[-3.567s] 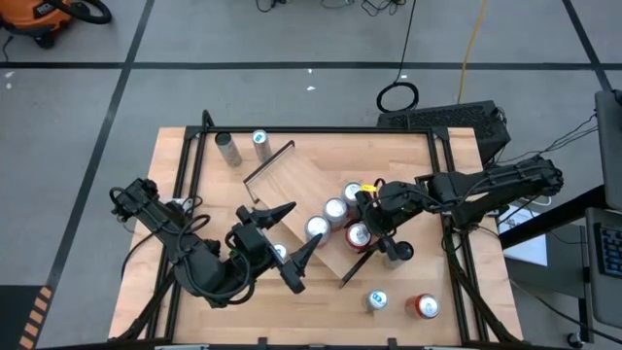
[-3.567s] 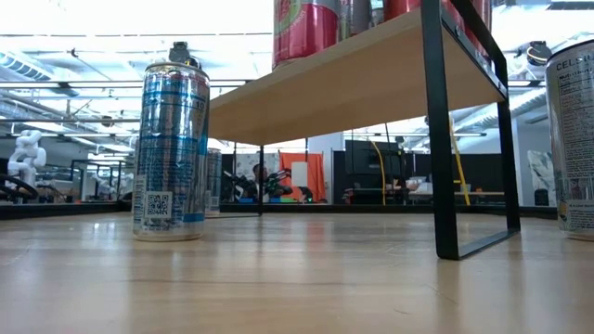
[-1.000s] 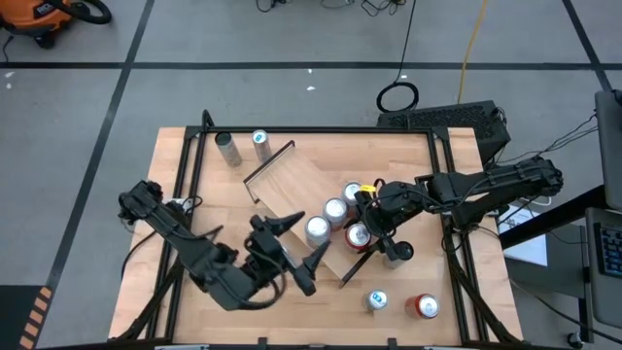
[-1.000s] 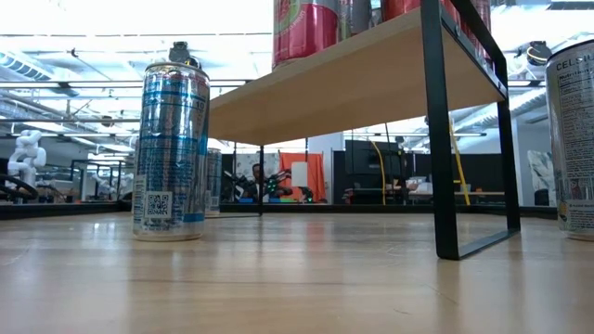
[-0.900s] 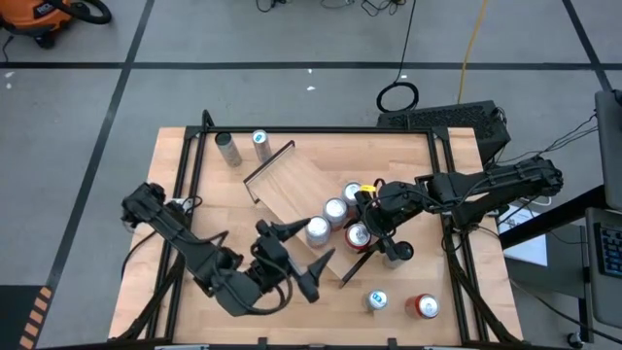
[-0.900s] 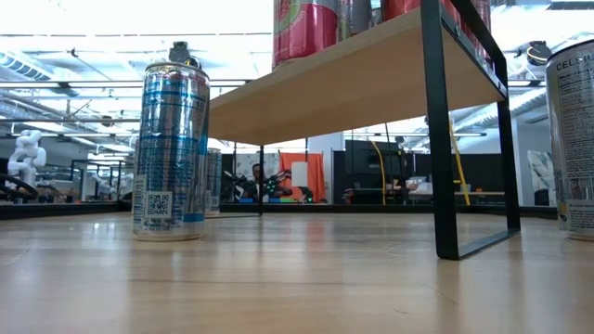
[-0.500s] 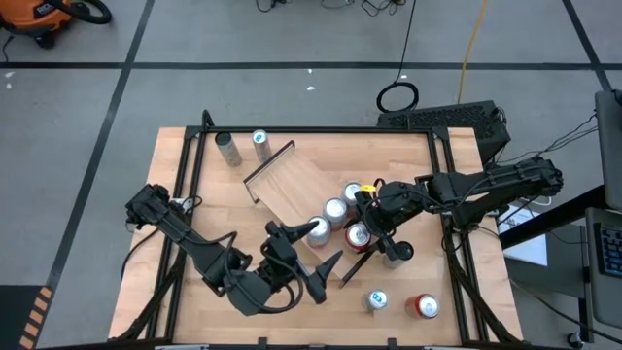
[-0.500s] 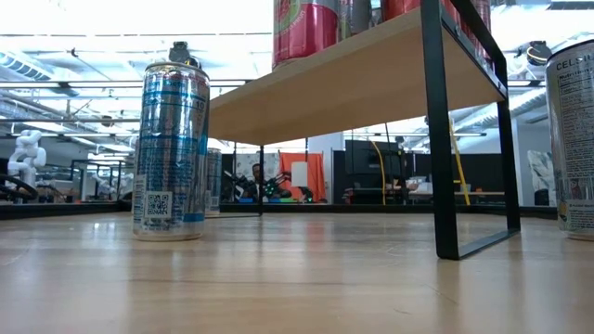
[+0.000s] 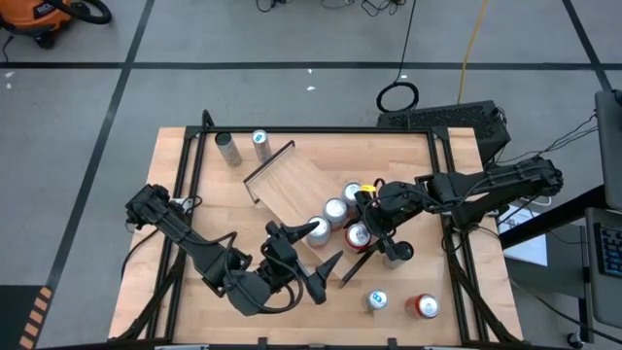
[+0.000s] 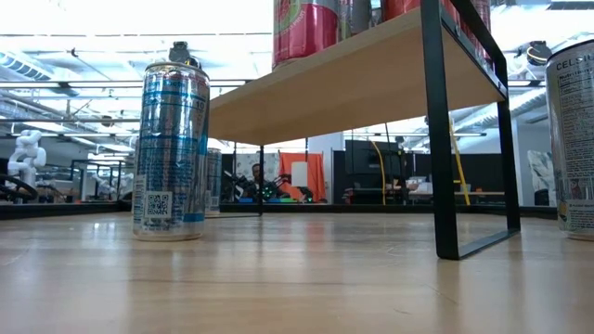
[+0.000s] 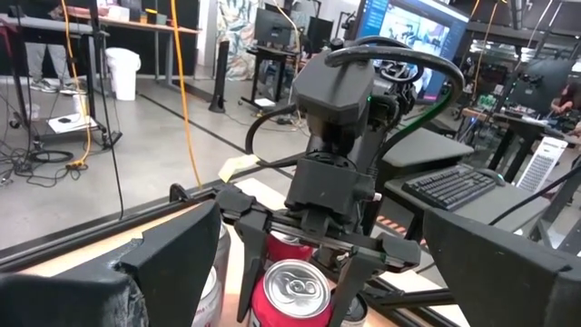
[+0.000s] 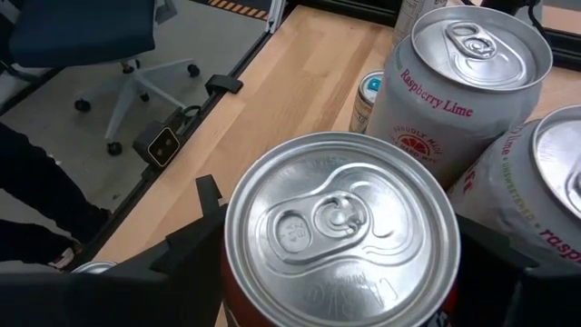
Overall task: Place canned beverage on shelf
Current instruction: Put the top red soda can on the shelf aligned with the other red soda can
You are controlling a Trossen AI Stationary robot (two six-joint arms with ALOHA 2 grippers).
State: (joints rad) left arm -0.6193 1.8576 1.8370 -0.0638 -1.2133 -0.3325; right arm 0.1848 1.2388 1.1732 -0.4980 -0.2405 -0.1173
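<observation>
- Two arms, near to far; left gripper high above the counter's middle beside the shelf, jaws wide apart, empty.
- Right gripper over the shelf's right end, jaws clamped on the red can; it stands among other cans there.
- Advice: confirm the base sits flat, then part the jaws and lift straight up, clear of the Raspberry Lime can.

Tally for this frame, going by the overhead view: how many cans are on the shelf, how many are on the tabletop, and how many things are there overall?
Red can in the right gripper jaws, at the shelf: 1
Other cans on the shelf: 3
Cans on the tabletop: 5
Shelf: 1
Total: 10
</observation>
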